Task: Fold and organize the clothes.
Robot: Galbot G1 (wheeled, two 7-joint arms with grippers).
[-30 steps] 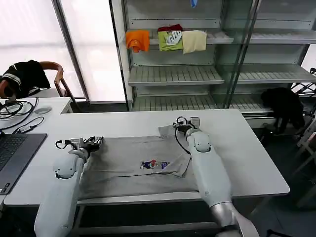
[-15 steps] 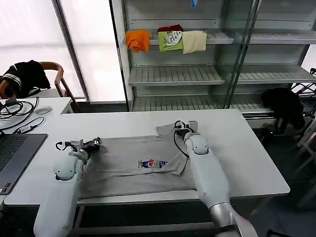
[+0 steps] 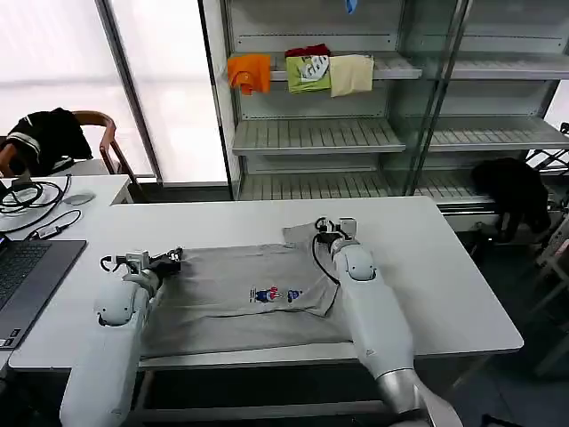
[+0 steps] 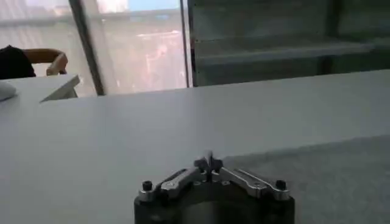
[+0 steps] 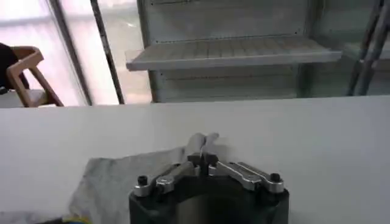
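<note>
The light grey shirt [image 3: 253, 289] is spread flat on the white worktop [image 3: 444, 276], chest print up. Its far left corner is pinched by the closed fingers of the left gripper [image 3: 171, 260]. Its far right sleeve edge is clamped by the closed right gripper [image 3: 331, 228].

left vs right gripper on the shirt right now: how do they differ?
The left gripper sits at the grey shirt's far left corner; the right gripper sits at its far right corner, farther back on the white table. Shirt cloth bunches around the right one and lies flatter by the left. Both look closed.
</note>
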